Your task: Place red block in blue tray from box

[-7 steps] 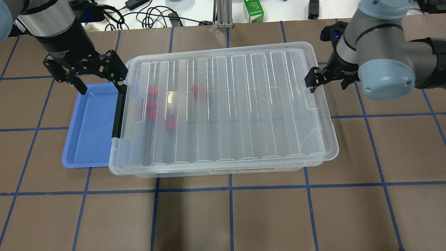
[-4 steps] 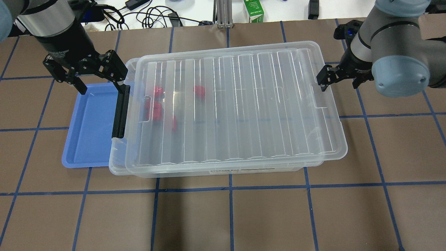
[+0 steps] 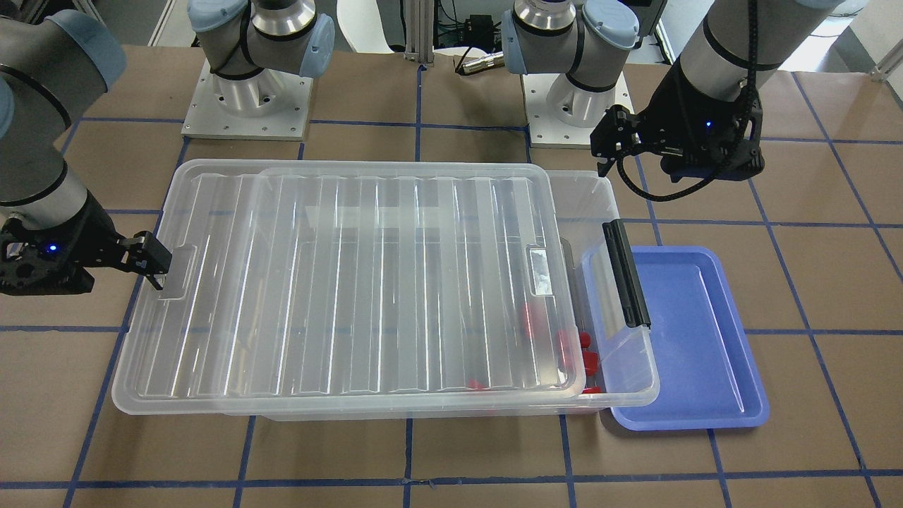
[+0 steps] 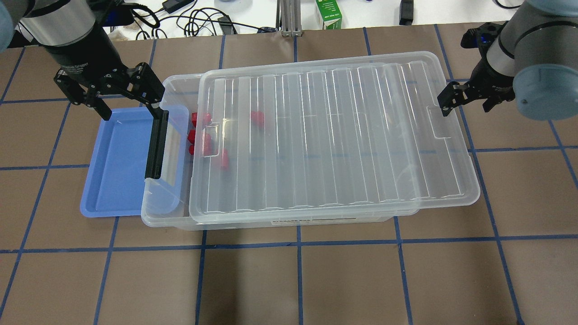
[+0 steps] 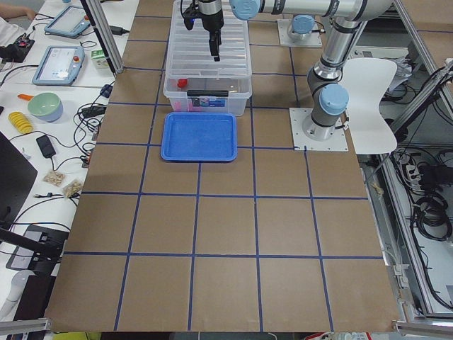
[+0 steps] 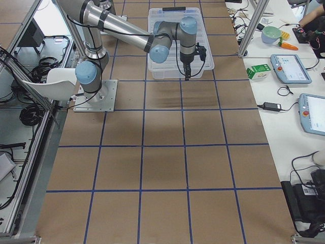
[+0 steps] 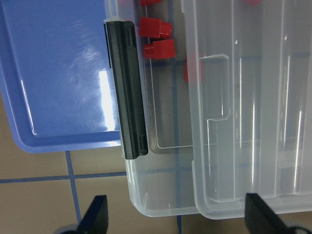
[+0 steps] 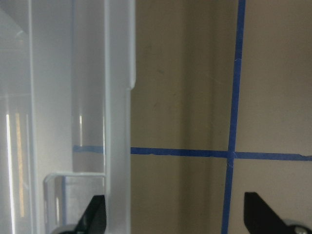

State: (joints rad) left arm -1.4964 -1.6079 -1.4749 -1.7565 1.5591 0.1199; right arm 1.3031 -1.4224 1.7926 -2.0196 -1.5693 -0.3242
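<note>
The right gripper (image 4: 466,106) is spread wide, clamping nothing, astride the lid (image 4: 334,135) at its 3 o'clock rim. The red blocks (image 4: 191,136) lie at the partly uncovered 9 o'clock end of the box (image 4: 158,217), beside the blue tray (image 4: 113,171). Drag the lid level toward 3 o'clock until the open, empty left gripper (image 4: 132,115) can descend.

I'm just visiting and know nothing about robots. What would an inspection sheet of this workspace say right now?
Surface: brown table, blue tape grid.
Job's things: clear box, lid offset toward the robot's right, latch end uncovered; red blocks inside there; blue tray empty, alongside.
Clutter: green carton beyond the table.
Tools: left tool open above the tray's far corner; right tool open at the lid's end.
Cables: tangle on the white bench.
Surroundings: tablets and a bowl on that bench.
</note>
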